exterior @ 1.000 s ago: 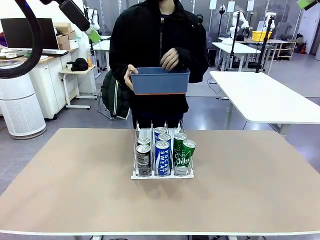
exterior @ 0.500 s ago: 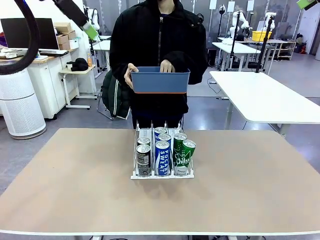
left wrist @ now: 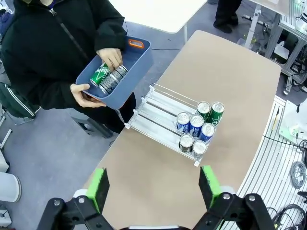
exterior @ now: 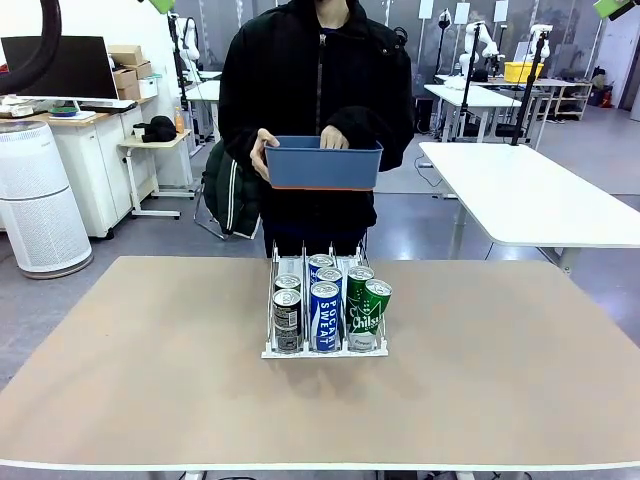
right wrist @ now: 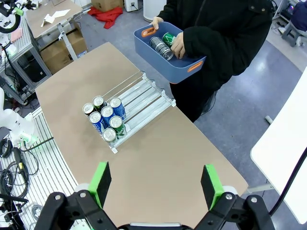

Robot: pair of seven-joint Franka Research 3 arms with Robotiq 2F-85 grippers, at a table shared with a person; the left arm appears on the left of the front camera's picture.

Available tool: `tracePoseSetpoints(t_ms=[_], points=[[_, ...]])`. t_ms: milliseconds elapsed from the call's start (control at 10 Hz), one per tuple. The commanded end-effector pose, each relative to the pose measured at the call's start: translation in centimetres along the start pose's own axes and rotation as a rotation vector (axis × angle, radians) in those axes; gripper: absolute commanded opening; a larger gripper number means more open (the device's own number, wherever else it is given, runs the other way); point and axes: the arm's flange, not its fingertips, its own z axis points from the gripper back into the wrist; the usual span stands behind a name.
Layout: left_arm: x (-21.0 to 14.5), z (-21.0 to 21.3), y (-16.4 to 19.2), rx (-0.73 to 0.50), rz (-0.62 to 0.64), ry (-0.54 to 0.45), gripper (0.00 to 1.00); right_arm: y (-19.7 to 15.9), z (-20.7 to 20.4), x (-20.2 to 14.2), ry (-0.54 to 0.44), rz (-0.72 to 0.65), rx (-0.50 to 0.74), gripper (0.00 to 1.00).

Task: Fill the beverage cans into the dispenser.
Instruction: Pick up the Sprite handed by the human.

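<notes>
Dispenser (exterior: pixel 324 352), mid-table (exterior: pixel 150 380), holds seven beverage cans (exterior: pixel 325 315) crowded at the robot-side end of its three lanes, two grey, three blue and two green; from the front the rear row is half hidden behind the first. The blue bin (exterior: pixel 323 167) a person holds beyond the far edge hides its contents in the front view, while the wrist views show a green can (left wrist: pixel 99 74) and a grey can (left wrist: pixel 113 79) inside, partly covered by one hand (left wrist: pixel 111 56) (lettering unreadable). Left gripper (left wrist: pixel 153 185) and right gripper (right wrist: pixel 156 184) hang high above the table looking down, fingers spread wide, nothing between them.
</notes>
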Motion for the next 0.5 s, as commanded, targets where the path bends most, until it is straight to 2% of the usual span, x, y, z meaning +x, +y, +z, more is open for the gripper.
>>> tracePoseSetpoints(t_ms=[0,400], points=[[0.4,0.3,0.1,-0.004,-0.006,0.019,1.00,0.1,-0.1,0.0,-0.001,0.000,0.003,1.00],[0.8,0.3,-1.1,-0.003,-0.032,-0.008,1.00,0.1,-0.1,0.0,-0.001,0.000,0.003,1.00]])
